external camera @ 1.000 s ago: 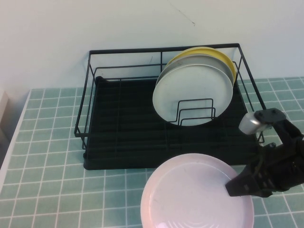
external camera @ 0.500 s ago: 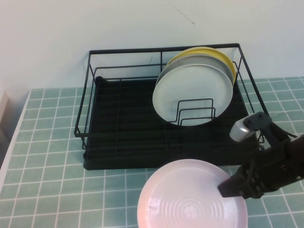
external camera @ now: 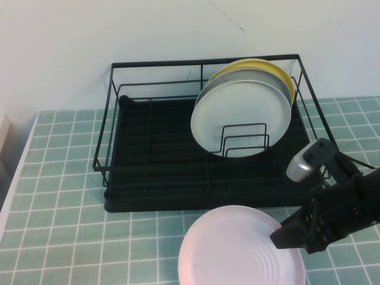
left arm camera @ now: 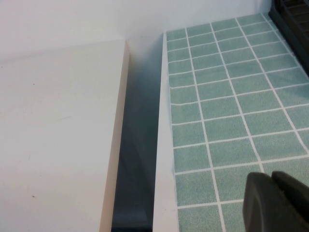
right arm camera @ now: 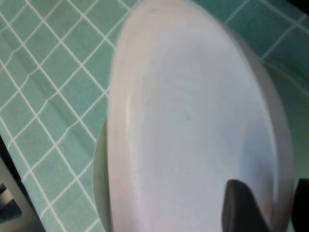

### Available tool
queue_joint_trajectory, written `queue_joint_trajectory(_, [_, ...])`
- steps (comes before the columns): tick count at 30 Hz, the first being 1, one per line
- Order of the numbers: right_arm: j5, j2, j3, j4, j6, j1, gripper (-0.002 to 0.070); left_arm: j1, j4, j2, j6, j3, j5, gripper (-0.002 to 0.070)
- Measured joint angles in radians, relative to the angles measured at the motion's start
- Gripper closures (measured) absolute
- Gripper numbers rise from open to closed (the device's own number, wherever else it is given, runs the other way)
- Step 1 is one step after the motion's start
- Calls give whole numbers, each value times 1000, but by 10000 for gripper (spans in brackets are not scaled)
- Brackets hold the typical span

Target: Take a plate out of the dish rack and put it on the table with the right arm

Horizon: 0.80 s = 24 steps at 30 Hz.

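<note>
The pale pink plate (external camera: 237, 249) is low over the teal tiled table (external camera: 65, 196), in front of the black wire dish rack (external camera: 154, 172). My right gripper (external camera: 288, 234) is shut on the plate's right rim. In the right wrist view the plate (right arm camera: 188, 116) fills the frame, tilted above the tiles, with one finger (right arm camera: 241, 208) on its face and the other outside the rim. My left gripper (left arm camera: 277, 200) is shut and empty over tiles near the table's left edge.
A whitish-grey plate (external camera: 240, 116) stands in the rack's dividers, with a grey one and a yellow one (external camera: 279, 71) behind it. A white wall rises behind the rack. A white ledge (left arm camera: 53, 140) lies beyond a dark gap at the table's left edge.
My right gripper has carried the pink plate lower and a little nearer the table's front edge, and the plate now lies flatter. The left arm has not moved.
</note>
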Motion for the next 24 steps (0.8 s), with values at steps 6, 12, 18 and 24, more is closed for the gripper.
queue_joint_trajectory(6, [8,1,-9,-37,-4,0,171,0,0,0,0,0,0,678])
queue_joint_trajectory(12, [104,2,-133,-147,23,0,149,0,0,0,0,0,0,678])
queue_joint_trajectory(18, [343,2,-381,-402,256,0,393,0,0,0,0,0,0,678])
queue_joint_trajectory(24, [366,-121,-423,-438,299,0,645,0,0,0,0,0,0,678])
